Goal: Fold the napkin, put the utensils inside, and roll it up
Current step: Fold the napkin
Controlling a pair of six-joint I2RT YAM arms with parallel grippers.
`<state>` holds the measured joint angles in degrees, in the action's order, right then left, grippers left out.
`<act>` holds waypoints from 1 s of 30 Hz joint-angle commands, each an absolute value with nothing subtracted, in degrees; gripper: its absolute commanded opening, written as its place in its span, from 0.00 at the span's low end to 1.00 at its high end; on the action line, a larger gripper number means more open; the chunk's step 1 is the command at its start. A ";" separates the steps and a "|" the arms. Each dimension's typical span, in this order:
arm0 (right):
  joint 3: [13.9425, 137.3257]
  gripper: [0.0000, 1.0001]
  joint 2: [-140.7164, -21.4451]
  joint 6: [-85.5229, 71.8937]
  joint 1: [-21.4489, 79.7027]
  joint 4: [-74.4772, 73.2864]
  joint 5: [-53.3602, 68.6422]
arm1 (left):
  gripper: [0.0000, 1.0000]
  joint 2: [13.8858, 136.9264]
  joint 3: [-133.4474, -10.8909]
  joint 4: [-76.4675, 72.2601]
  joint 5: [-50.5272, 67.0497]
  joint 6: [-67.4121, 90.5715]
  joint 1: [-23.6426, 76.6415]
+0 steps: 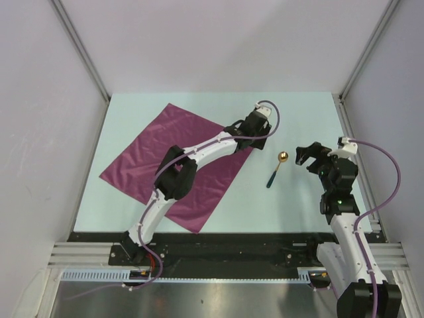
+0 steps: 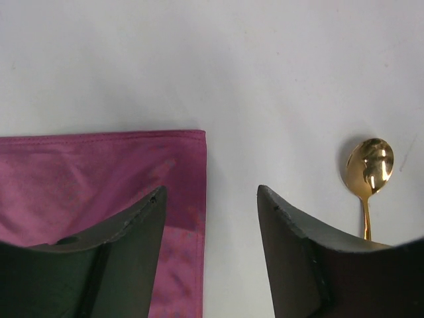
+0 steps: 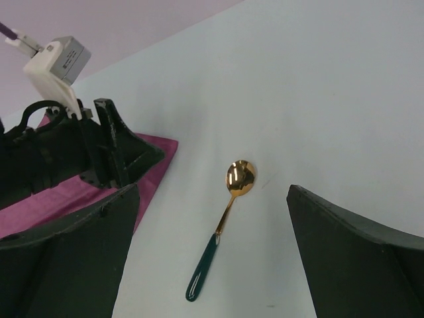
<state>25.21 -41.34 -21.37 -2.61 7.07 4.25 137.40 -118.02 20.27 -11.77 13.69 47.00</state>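
Magenta cloth, the napkin (image 1: pixel 136 162): it lies spread flat and lightly creased on the left half of the pale table (image 1: pixel 298 112). It is turned so its corners point like a diamond, and it is not yet folded.

Gold bowl, dark green handle, the spoon (image 1: pixel 276 171): you find it on bare table near the napkin's right corner, apart from the cloth. The bowl points toward the far side and the handle toward the arm bases. It lies outside the napkin.

Left arm (image 1: pixel 199 149): it reaches on a diagonal across the napkin, from its base to the cloth's right corner.

Left gripper (image 2: pixel 209 192): your wrist view shows the jaws standing apart with a clear gap, straddling the napkin's hemmed edge at that corner. One finger (image 2: pixel 112 252) is over the cloth and the other is over bare table. Nothing is pinched between them. The tips are just above the surface.

Right gripper (image 1: pixel 306 156): its jaws are spread wide and hold nothing. It hangs above the table just right of the spoon and well apart from the napkin. In its wrist view the spoon lies on the table, framed between the two fingers.
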 commanded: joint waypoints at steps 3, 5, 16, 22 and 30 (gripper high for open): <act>27.07 0.99 -40.25 -23.03 -2.55 6.68 8.61 | 0.57 140.09 -121.99 13.90 -11.25 14.33 46.58; 26.98 0.99 -39.90 -23.29 -2.55 6.50 8.96 | 0.56 141.58 -121.99 12.49 -10.99 14.33 46.58; 27.42 0.99 -39.81 -25.84 -2.64 6.77 11.51 | 0.51 145.28 -127.61 16.69 -8.09 23.19 43.16; 28.12 0.99 -40.60 -26.72 -2.55 7.29 12.39 | 0.48 148.35 -131.65 19.86 -5.19 28.21 41.84; 28.48 0.99 -40.96 -28.04 -2.64 7.30 12.39 | 0.43 149.59 -133.15 23.28 -5.62 30.93 41.75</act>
